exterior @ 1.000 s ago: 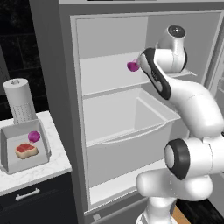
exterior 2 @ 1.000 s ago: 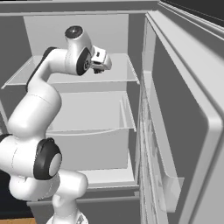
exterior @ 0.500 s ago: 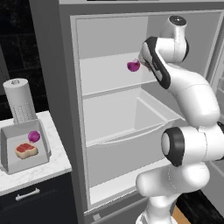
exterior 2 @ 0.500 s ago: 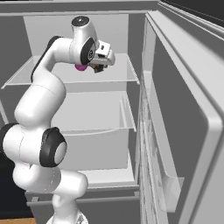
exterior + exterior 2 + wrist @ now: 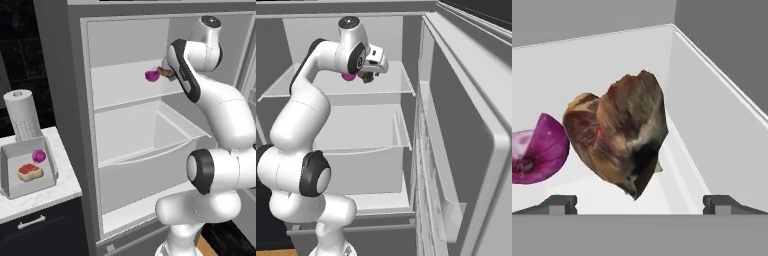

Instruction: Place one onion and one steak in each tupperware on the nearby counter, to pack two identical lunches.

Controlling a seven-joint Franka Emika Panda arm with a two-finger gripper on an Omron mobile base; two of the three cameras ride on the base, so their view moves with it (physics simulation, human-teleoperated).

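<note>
Up close, a lumpy brown steak (image 5: 619,145) beside a glossy purple onion (image 5: 537,150)

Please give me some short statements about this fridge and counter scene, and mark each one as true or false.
1. The gripper is open, its fingertips apart on either side of the steak on the fridge shelf. True.
2. A purple onion lies beside that steak. True.
3. The tupperware on the counter is empty. False: it holds a steak and an onion.
4. The paper-towel roll lies flat. False: it stands upright behind the tupperware.
</note>
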